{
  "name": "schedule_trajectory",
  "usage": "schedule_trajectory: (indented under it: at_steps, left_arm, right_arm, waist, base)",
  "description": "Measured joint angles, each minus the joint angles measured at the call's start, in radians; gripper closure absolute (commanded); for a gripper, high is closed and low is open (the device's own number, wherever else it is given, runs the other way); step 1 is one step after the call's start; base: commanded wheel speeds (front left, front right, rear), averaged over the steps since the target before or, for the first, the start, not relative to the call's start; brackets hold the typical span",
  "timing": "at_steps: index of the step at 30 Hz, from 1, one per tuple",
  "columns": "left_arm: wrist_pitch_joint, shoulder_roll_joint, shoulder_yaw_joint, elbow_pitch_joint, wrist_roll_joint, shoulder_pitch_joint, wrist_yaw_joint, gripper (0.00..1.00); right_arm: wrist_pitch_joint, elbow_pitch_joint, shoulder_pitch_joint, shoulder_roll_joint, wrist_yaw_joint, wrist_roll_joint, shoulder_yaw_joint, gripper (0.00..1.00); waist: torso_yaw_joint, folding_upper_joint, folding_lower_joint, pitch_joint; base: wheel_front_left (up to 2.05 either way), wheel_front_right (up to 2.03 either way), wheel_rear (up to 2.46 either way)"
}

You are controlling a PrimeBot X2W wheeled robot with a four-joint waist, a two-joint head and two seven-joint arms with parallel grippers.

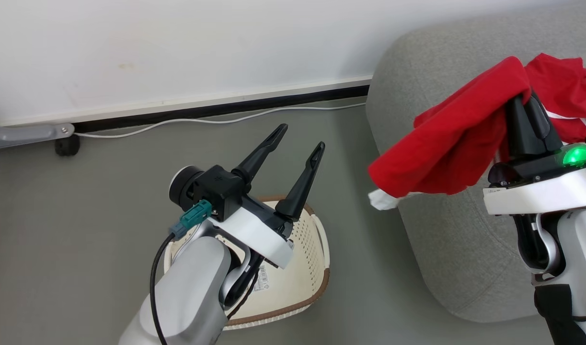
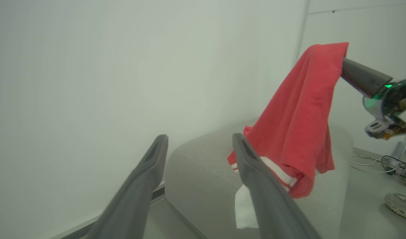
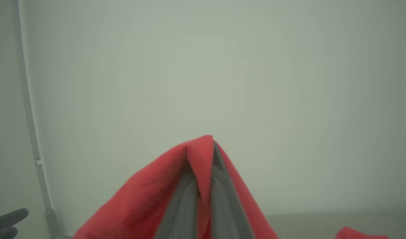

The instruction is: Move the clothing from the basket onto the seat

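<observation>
My right gripper (image 1: pixel 519 101) is shut on a red garment (image 1: pixel 453 143) and holds it up over the grey sofa (image 1: pixel 446 239); the garment's white cuff (image 1: pixel 383 199) dangles past the sofa's edge. In the right wrist view the fingers (image 3: pixel 219 172) pinch a fold of red cloth (image 3: pixel 199 156). A second red piece (image 1: pixel 567 88) lies on the sofa behind it. The left gripper (image 1: pixel 301 136) stands open and holds nothing above the cream basket (image 1: pixel 304 261), whose bottom shows a paper label. In the left wrist view the held garment (image 2: pixel 302 126) drapes down over the sofa (image 2: pixel 203 166).
A white cable (image 1: pixel 225 120) runs along the dark baseboard by the wall. A grey leg with a black caster (image 1: pixel 65 145) stands at the far left. A shoe (image 2: pixel 402 205) and loose cables (image 2: pixel 372 161) lie on the floor beyond the sofa.
</observation>
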Motion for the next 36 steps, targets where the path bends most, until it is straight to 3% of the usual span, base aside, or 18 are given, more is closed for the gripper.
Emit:
schedule_trajectory:
  at_steps: [23, 36]
  left_arm:
    - [0.000, 0.012, -0.042, 0.020, 0.001, 0.056, 0.000, 0.00]
    - [0.000, 0.032, -0.095, 0.030, 0.000, 0.053, 0.000, 0.00]
  right_arm:
    - [0.000, -0.035, 0.015, 0.006, 0.000, 0.011, -0.082, 1.00]
    - [0.000, -0.070, 0.017, -0.028, 0.000, -0.010, -0.160, 1.00]
  waist:
    - [-0.268, 0.0000, 0.0000, 0.021]
    - [-0.328, 0.0000, -0.0001, 0.087]
  base:
    - [0.00, 0.00, 0.00]
    - [0.00, 0.00, 0.00]
